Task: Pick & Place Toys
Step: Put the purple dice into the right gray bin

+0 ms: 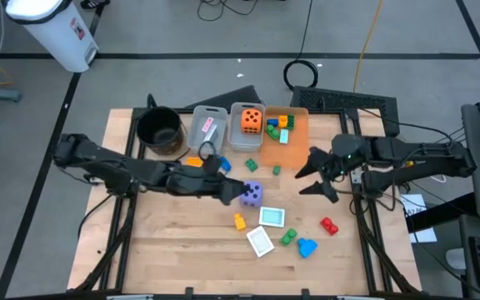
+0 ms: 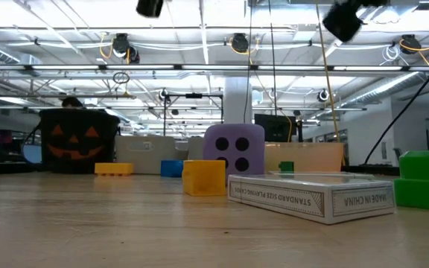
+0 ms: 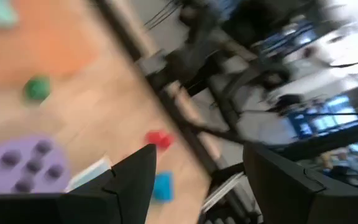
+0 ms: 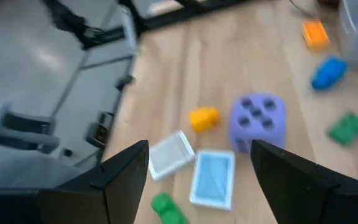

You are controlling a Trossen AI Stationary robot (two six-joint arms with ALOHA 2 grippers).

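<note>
Orange die is already binned, but the purple die, cards and small blocks sit loose on the tabletop, left tool and right tool both open, empty.

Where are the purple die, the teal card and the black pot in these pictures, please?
purple die [image 1: 252, 194], high view, its dotted top face.
teal card [image 1: 272, 217], high view, its middle.
black pot [image 1: 158, 143], high view, its rim.

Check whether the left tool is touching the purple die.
Cannot tell. In the high view the left tool overlaps the purple die; its wrist view shows open fingers beside the die, contact unclear.
</note>
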